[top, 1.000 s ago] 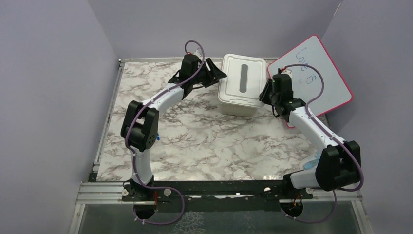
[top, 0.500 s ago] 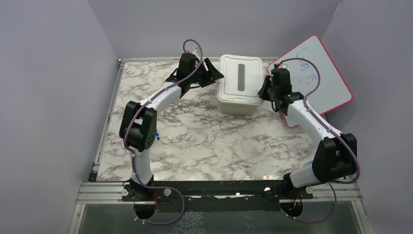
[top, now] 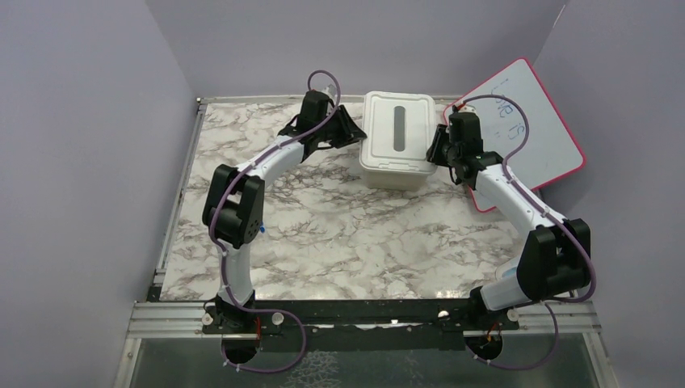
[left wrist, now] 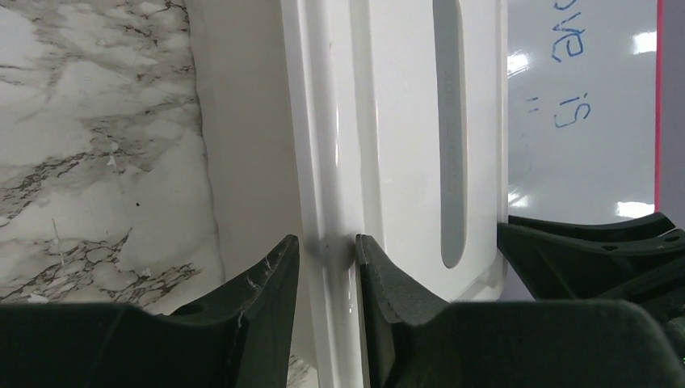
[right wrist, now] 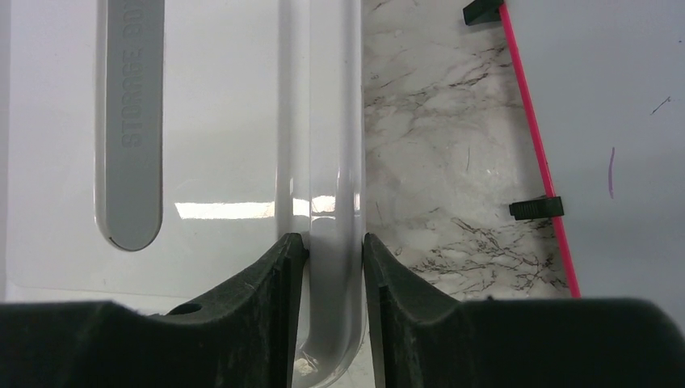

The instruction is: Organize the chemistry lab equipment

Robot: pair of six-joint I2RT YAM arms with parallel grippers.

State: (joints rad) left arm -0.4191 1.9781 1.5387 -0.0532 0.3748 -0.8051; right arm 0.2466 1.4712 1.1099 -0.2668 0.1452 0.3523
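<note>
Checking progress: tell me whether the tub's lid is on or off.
On. The white lid sits flat atop the tub, covering its opening.

The white lid (top: 397, 129) hides the tub (top: 393, 176) interior; the left wrist view crops the whiteboard (left wrist: 582, 105) writing.

A beige rectangular plastic tub (top: 393, 175), white slotted lid (top: 380, 129) on, stands on the marble-patterned worktop (top: 323, 234) beside a pink-framed whiteboard (top: 533, 145).

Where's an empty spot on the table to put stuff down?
The wide marble table from the storage box out to the near edge is bare. It is crowded at the back: left gripper and right gripper pinch the white lid, with the whiteboard beside.
</note>
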